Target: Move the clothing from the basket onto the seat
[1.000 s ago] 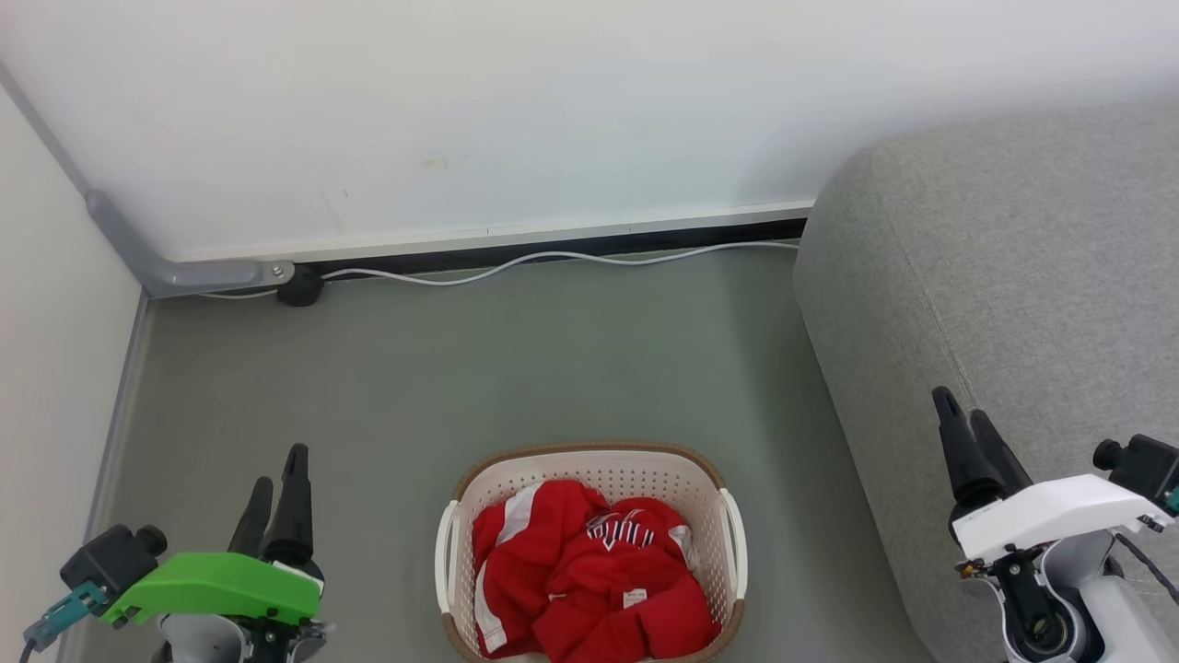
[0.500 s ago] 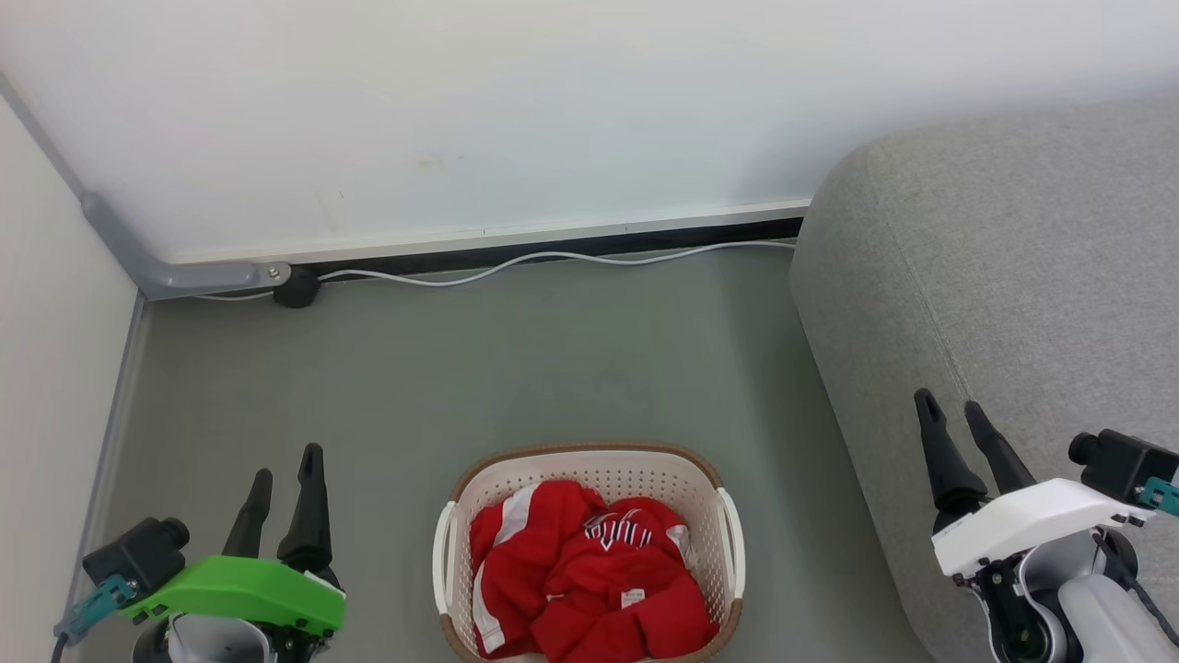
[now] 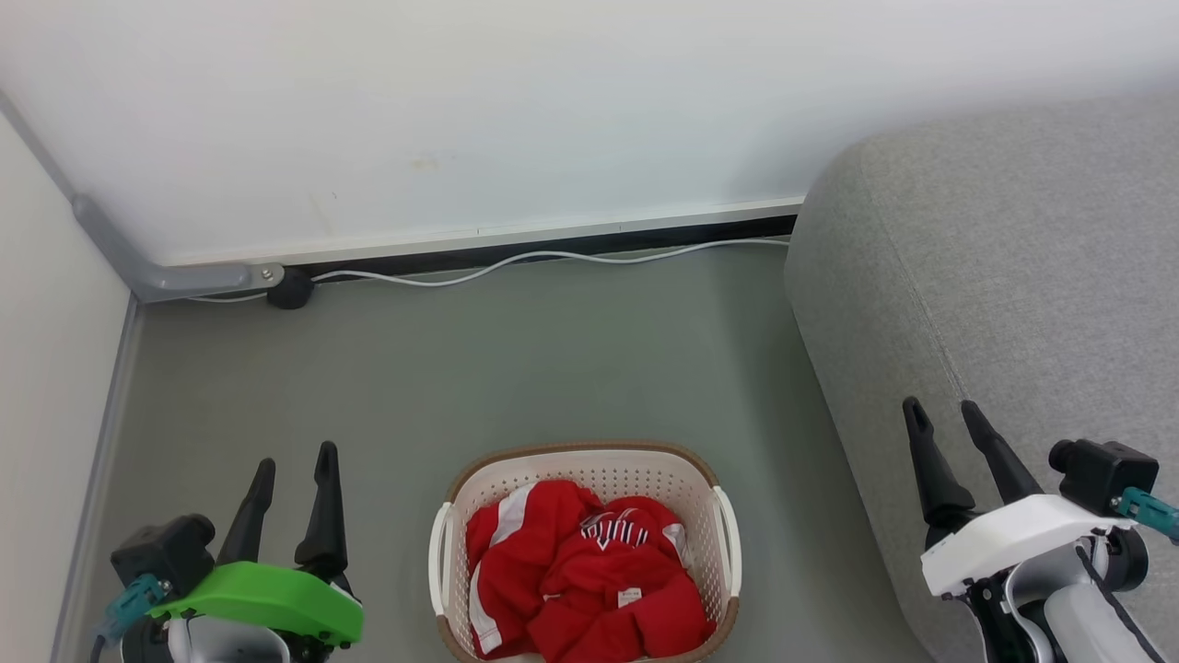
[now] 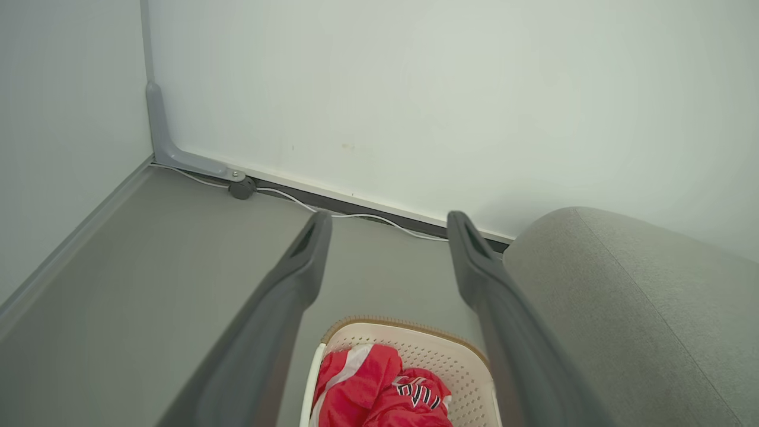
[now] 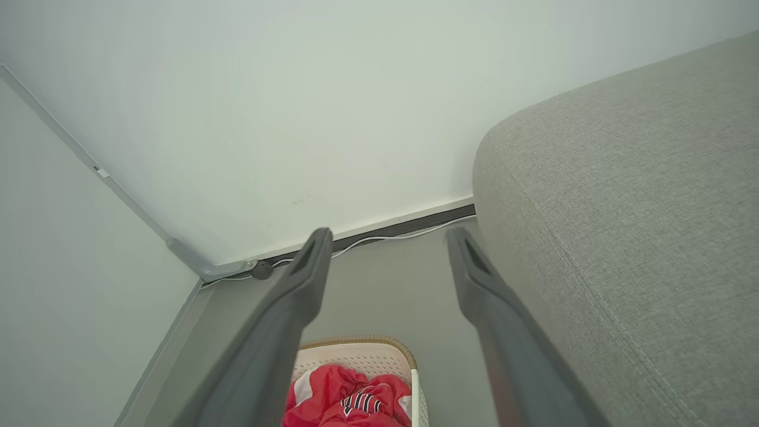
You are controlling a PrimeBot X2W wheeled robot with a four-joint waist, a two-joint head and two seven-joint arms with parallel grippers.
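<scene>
The clothing [image 3: 589,589] lies crumpled inside the basket [image 3: 610,475], which stands on the floor [image 3: 479,368] at 6 o'clock in the head view. The seat [image 3: 1013,276] rises at 3 o'clock, apart from the basket. The left pincer [image 3: 295,458] at 7 o'clock and the right pincer [image 3: 939,407] at 4 o'clock both have their fingers spread and hold nothing.
</scene>
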